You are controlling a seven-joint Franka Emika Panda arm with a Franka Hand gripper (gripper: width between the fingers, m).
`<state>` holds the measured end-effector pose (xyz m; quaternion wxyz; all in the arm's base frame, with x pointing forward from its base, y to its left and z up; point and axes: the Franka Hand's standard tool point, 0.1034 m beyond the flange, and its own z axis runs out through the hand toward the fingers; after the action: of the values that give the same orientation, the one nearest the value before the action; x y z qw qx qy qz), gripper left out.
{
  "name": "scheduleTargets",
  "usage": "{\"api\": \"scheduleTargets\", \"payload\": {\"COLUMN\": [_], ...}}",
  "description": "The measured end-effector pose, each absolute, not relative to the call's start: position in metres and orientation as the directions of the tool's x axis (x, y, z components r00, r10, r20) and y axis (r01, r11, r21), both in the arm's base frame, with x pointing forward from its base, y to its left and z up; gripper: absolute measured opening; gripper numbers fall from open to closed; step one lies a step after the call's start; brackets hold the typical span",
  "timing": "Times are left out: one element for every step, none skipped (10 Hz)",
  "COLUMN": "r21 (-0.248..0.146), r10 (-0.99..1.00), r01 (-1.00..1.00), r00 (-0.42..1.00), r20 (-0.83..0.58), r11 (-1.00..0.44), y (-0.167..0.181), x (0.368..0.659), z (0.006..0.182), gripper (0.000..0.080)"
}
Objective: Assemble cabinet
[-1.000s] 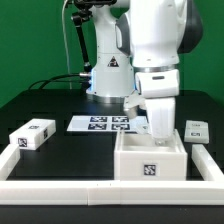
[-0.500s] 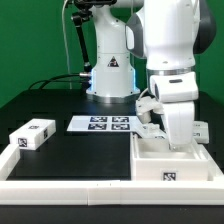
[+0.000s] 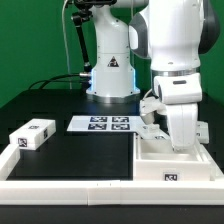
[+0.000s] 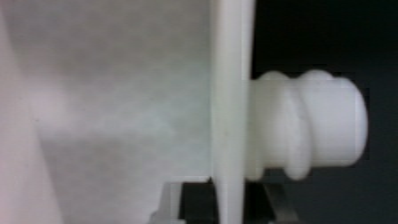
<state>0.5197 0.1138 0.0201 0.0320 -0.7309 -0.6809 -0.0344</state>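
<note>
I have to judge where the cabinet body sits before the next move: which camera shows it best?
The exterior view: the cabinet body shows nearly whole, an open box at the exterior view's right. The wrist view gives only a blurred close-up of one thin wall edge-on, with a ribbed white knob beyond it.

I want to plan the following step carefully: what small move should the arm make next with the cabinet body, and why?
Probably open the end effector and rise straight up. The cabinet body sits in the corner by the border rails, and the wrist view shows the fingers astride its wall; the small block lies apart.
</note>
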Motion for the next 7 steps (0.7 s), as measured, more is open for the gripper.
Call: {"api": "scheduleTargets", "payload": {"r21": [-0.001,-0.001,0.000,0.007,0.021,0.032,0.034], "r10": [0.993,0.993,0.993,0.993,0.991,0.989,0.986], "r01": [0.997,0.997,0.997,0.997,0.995,0.992,0.989], "r00": [0.071,0.071,0.074,0.080,0.091,0.115,0.143], "r20": [0.094,0.094,0.093,0.092,0.093,0.092,0.088], "r11": [-0.071,-0.072,-0.074,-0.081,-0.093,-0.119,-0.146], "y": [0.114,0.113,0.112,0.109,0.107,0.105,0.103], "x": [0.519,0.519,0.520,0.519,0.518,0.513,0.505], "z": [0.020,0.020,0.021,0.025,0.030,0.038,0.045], "gripper": [0.0035,0.0135,0.0274,0.0411,0.0411,0.0593,0.0721]}}
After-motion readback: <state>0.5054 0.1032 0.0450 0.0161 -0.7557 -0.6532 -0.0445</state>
